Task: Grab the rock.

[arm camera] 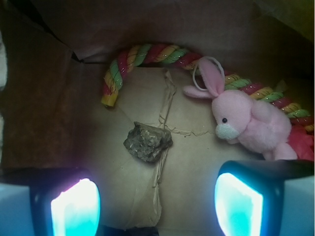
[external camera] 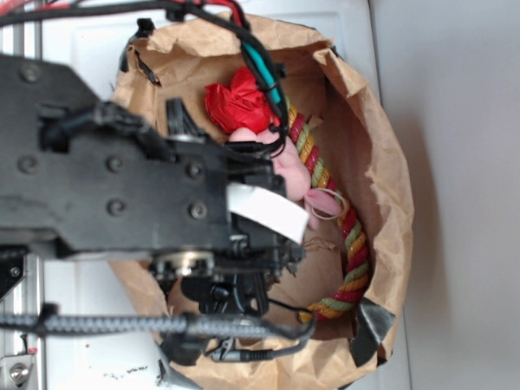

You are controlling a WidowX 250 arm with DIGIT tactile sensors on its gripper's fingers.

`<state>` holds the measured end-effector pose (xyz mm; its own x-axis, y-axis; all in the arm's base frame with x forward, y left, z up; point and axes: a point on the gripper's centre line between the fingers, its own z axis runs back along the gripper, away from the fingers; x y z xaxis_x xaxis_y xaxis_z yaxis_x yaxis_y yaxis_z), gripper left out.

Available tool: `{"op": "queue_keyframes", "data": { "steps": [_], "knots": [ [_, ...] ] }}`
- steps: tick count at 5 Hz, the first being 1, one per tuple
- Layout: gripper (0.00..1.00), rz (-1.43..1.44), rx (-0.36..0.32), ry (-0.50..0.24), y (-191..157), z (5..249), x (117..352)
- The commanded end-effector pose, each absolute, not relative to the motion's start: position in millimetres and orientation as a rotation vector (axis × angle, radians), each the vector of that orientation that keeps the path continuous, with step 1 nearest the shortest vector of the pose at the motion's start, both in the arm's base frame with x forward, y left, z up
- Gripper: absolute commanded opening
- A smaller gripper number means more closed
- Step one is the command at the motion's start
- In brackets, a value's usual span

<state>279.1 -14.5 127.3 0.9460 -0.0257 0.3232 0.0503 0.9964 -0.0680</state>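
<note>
The rock (arm camera: 147, 141), a small dark grey-brown rough lump, lies on the brown paper floor of the bag in the wrist view. My gripper (arm camera: 156, 206) hovers above the floor with its two glowing cyan pads (arm camera: 76, 209) wide apart and nothing between them. The rock sits beyond the pads, slightly left of the gap's middle, not touching them. In the exterior view the black arm (external camera: 122, 187) reaches down into the paper bag (external camera: 382, 162) and hides the rock and the jaws.
A pink plush rabbit (arm camera: 251, 120) lies right of the rock, also in the exterior view (external camera: 296, 175). A red, yellow and green rope (arm camera: 147, 54) curves along the bag wall behind. A red wrinkly ball (external camera: 240, 101) sits at the far end. Bag walls enclose all sides.
</note>
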Motion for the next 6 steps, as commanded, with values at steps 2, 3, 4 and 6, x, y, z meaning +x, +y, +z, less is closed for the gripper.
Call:
{"op": "queue_keyframes", "data": {
  "steps": [2,3,4,6],
  "knots": [
    [1.0,-0.014,-0.061,-0.369,-5.3,141.5,283.8],
    [1.0,-0.014,-0.061,-0.369,-5.3,141.5,283.8],
    [1.0,-0.014,-0.061,-0.369,-5.3,141.5,283.8],
    [1.0,-0.025,-0.016,-0.382,-13.8,120.0,292.7]
  ]
}}
